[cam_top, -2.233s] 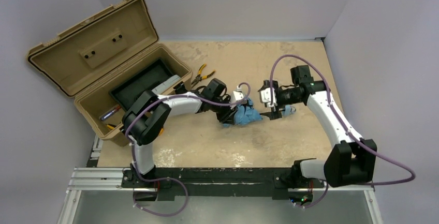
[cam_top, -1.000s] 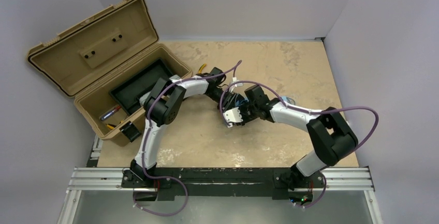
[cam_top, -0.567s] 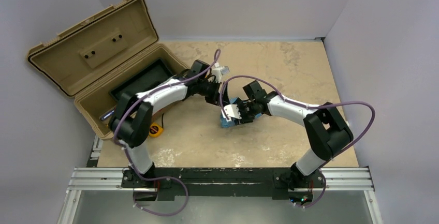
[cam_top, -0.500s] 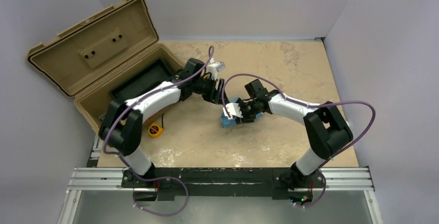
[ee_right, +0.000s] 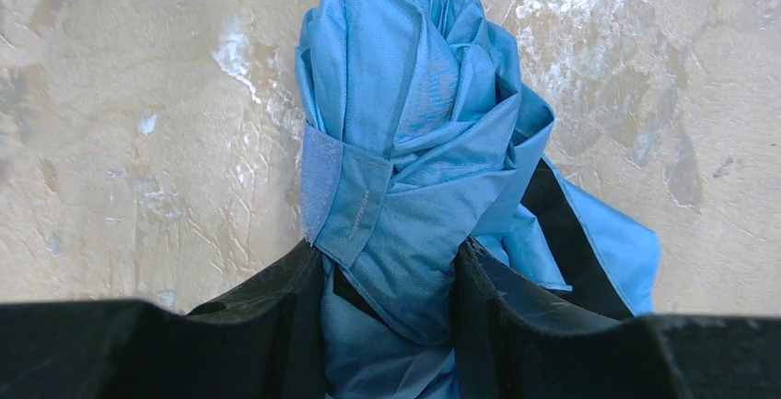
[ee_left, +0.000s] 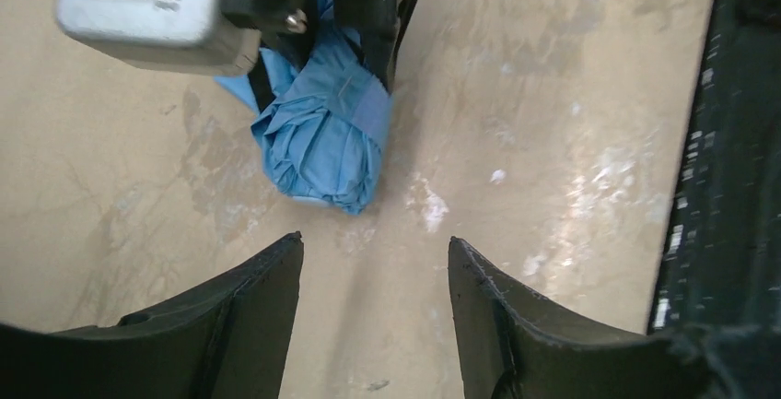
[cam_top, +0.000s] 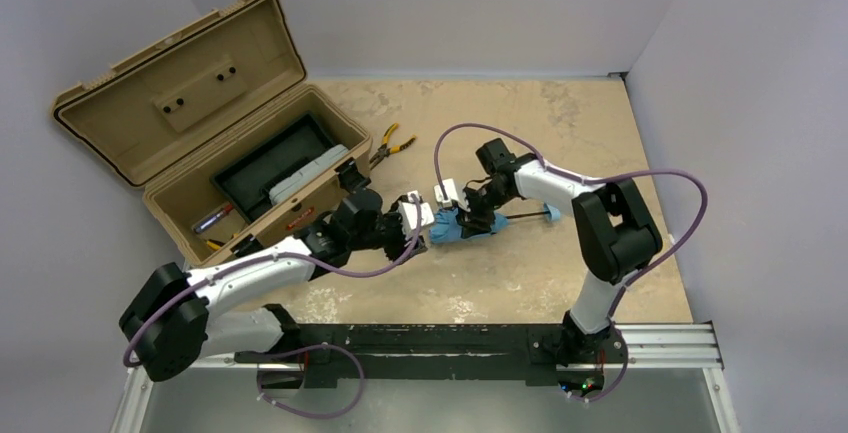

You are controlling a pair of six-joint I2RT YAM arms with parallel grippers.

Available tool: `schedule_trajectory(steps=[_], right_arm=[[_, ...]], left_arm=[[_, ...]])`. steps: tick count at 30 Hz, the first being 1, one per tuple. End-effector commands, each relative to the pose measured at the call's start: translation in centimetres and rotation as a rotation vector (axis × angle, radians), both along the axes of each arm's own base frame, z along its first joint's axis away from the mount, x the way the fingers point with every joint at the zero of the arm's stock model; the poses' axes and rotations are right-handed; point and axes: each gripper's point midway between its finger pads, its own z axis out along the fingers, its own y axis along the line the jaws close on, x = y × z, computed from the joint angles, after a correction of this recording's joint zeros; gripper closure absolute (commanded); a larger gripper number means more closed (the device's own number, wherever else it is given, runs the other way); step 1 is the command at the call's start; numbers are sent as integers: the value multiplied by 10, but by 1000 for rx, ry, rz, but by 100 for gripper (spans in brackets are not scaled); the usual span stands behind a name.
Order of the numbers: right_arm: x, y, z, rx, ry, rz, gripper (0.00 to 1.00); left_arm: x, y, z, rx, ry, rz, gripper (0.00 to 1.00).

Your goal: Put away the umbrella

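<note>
— Our left arm has risen and now hovers above the table beside the toolbox. Its left gripper (ee_left: 373,261) is part open and empty, aimed at the tip of the umbrella (ee_left: 322,136). The bundle itself has barely shifted.

— Yes, we see the umbrella (cam_top: 455,226) resting on the table (cam_top: 560,133) mid-way across and well apart from the toolbox. Its black shaft (cam_top: 525,216) runs out to the right towards the small blue handle (cam_top: 553,213).

— And our right gripper (ee_right: 391,279) is clamped across the rolled fabric (ee_right: 414,141), one finger on each side.

— That is our worry. We hold cloth only, so the roll may slide or loosen if we lift. The strap (ee_right: 343,198) looks wrapped, but we cannot tell whether it is fastened.

— If we push the left gripper in, we risk striking the right gripper's camera housing (ee_left: 152,3), which is close above the bundle.

— The shaft looks extended too, so it may catch on the toolbox rim.
</note>
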Motion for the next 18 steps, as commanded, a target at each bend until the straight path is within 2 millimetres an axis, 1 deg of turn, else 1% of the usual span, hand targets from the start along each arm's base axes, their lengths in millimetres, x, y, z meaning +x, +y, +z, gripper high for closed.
schedule_trajectory(steps=[1,3,5,8,9,12,15,18], right_arm=[[-43,-14,-30,-94,284,-55,100],[-43,-12,-31,-89,300,-56,100],[-44,-12,-32,-89,306,-60,100],[-46,-10,-32,-81,335,-68,100],[-47,-10,-33,-78,344,-68,100],[-47,-10,-36,-82,365,-73,100],[-49,-10,-40,-86,388,-73,100],[-51,-13,-44,-95,406,-71,100]], left_arm=[[29,6,-12,176,-247,12,42],[30,4,-19,233,-278,-5,42],[33,-1,-22,258,-309,-16,42],[33,-16,-26,249,-333,-52,42],[34,-22,-30,251,-336,-65,42],[37,-39,-36,268,-367,-85,39],[44,-50,-43,307,-396,-94,39],[54,-53,-49,343,-431,-87,39]])
